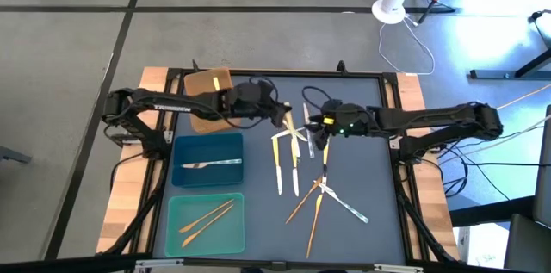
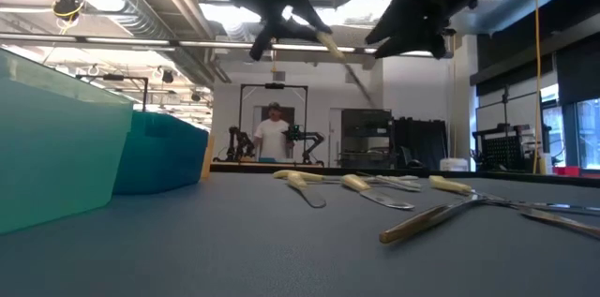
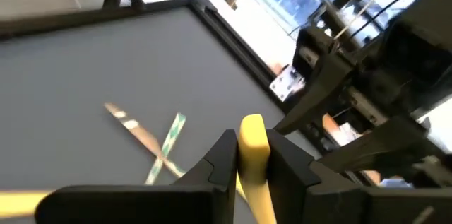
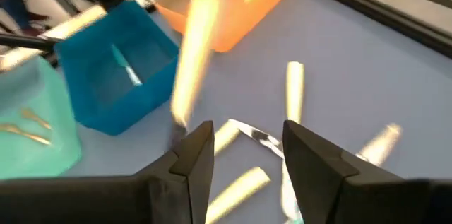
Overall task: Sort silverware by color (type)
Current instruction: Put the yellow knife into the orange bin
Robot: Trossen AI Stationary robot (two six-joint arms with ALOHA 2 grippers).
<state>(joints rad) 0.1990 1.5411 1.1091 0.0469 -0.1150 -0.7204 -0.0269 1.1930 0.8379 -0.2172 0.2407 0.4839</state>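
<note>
left wrist view shows the left tool [image 3: 248,164] clenched on a yellow-handled utensil [image 3: 253,150] above the worktop [image 1: 370,152]; the right tool [image 4: 244,146], released, hangs beside it.

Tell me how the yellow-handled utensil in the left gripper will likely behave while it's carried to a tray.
The yellow-handled utensil looks stiff, holding straight past the left gripper. It seems light and thin. The fingers pinch a smooth, narrow handle, so it may pivot or slip. The right gripper stands open beside it.
</note>
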